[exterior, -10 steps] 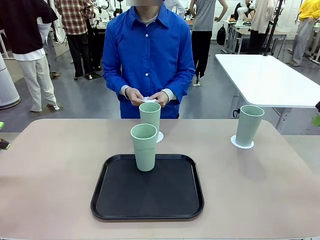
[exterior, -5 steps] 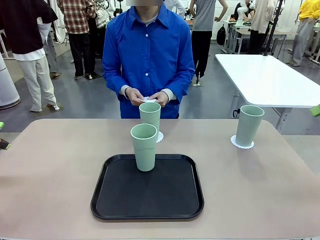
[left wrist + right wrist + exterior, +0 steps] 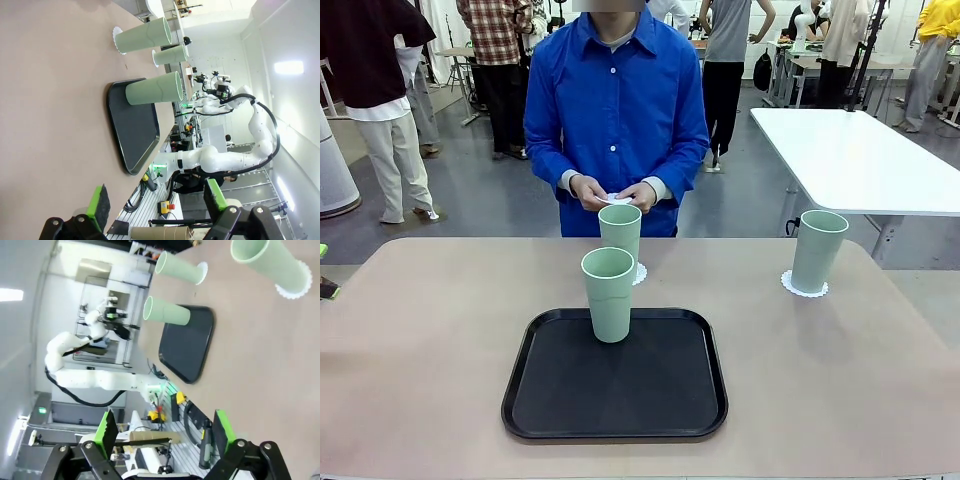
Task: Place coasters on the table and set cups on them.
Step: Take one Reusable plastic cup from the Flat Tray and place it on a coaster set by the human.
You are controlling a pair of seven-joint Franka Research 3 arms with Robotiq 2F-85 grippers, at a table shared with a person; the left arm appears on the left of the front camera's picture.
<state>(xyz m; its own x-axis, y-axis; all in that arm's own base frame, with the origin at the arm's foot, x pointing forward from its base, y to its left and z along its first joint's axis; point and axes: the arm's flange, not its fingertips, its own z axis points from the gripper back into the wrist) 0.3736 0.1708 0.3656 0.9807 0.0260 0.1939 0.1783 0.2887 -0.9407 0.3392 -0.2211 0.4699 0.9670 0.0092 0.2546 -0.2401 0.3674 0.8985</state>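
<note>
Two of three are set: the middle cup (image 3: 620,230) stands on a coaster (image 3: 639,273) just beyond the tray (image 3: 615,400), and the right cup (image 3: 817,248) on a second coaster (image 3: 804,288). The third cup (image 3: 608,294), seemingly empty, is all the tray holds. The person's hands (image 3: 615,193) hold the last coaster (image 3: 616,199) at the far side of the surface (image 3: 420,350). Once that is laid, you likely move the third cup onto it. Your left gripper (image 3: 156,192) and right gripper (image 3: 164,419) gape wide, holding nothing
</note>
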